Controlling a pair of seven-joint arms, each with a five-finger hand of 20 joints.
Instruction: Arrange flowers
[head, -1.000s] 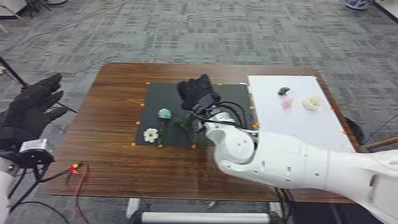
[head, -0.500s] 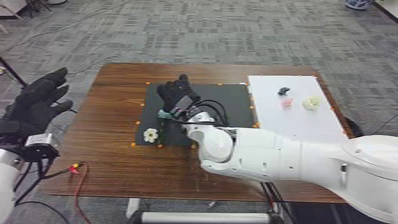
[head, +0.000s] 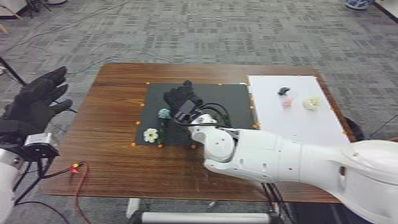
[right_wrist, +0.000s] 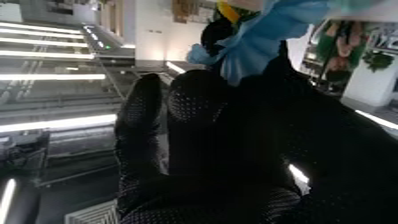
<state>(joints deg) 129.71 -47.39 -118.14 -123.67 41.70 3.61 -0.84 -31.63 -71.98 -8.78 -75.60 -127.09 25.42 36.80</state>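
Note:
My right hand (head: 181, 96) is over the dark mat (head: 231, 95), just behind and to the right of a pale teal flower (head: 164, 113). In the right wrist view, the same hand (right_wrist: 231, 150) has its fingers and thumb closed around a blue flower (right_wrist: 258, 40), whose ruffled petals stand above the fingertips; its stem is hidden by the glove. A white flower (head: 150, 134) lies near the mat's front left corner. Off the table's left side, my left hand (head: 35, 102) has its fingers spread and holds nothing.
To the right, a white sheet (head: 306, 125) carries a pink flower (head: 287, 102), a cream flower (head: 311, 103) and a small black object (head: 283, 91). Red and black cables (head: 80, 185) lie at the table's front left. My right forearm crosses the table's front right.
My right hand has moved left over the mat, then slightly back to the right. The left hand has risen a little. The flowers on the mat and sheet stay in place.

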